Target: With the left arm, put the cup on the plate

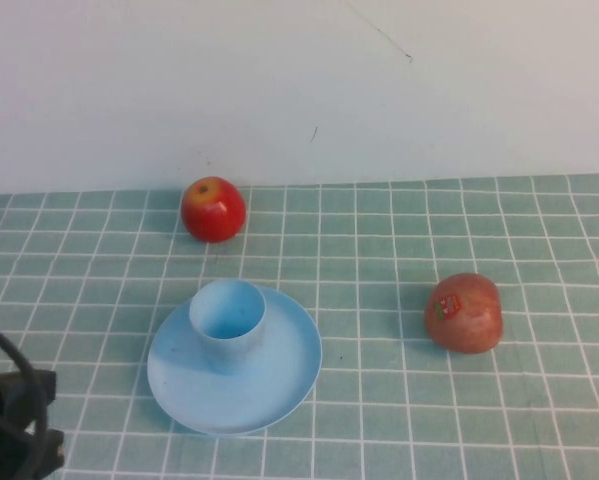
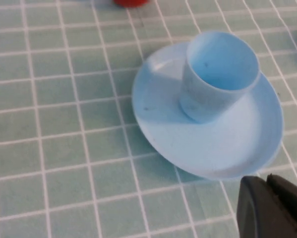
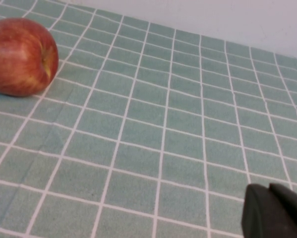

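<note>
The pale blue cup (image 1: 227, 318) stands upright on the pale blue plate (image 1: 279, 385), toward its far-left part. Both show in the left wrist view, the cup (image 2: 217, 74) empty and on the plate (image 2: 237, 144). The left arm (image 1: 14, 420) sits at the table's near-left corner, left of the plate and apart from it. My left gripper (image 2: 266, 179) is shut and empty, its tips high above the table, left of the plate. My right gripper (image 3: 268, 187) is shut and empty over bare tablecloth; it is out of the high view.
A red apple (image 1: 213, 208) lies behind the plate near the wall. A second reddish apple with a sticker (image 1: 464, 312) lies to the right; it also shows in the right wrist view (image 3: 20, 57). A green checked cloth (image 1: 379, 240) covers the table.
</note>
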Available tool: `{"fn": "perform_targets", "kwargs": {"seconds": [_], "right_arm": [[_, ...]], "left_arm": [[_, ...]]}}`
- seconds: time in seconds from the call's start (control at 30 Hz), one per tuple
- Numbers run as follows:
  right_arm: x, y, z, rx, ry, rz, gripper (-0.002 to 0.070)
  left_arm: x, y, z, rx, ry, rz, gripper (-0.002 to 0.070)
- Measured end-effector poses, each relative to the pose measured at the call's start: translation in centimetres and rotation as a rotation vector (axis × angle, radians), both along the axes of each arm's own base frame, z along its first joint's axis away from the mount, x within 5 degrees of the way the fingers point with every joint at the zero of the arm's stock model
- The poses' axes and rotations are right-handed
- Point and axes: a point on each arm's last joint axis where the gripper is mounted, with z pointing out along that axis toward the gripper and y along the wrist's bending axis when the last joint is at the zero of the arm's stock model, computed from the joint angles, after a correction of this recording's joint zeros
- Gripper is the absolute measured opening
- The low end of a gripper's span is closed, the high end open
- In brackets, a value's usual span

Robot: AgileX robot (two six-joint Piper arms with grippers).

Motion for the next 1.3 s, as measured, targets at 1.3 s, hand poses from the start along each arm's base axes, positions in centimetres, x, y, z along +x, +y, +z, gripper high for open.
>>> {"fn": "perform_targets", "kwargs": {"seconds": [1.3], "right_arm": [[0.0, 0.0, 0.0, 0.000, 0.000, 0.000, -0.0002]], "left_arm": [[-6.8, 4.0, -12.1, -0.042, -0.375, 0.380, 0.0000]]}}
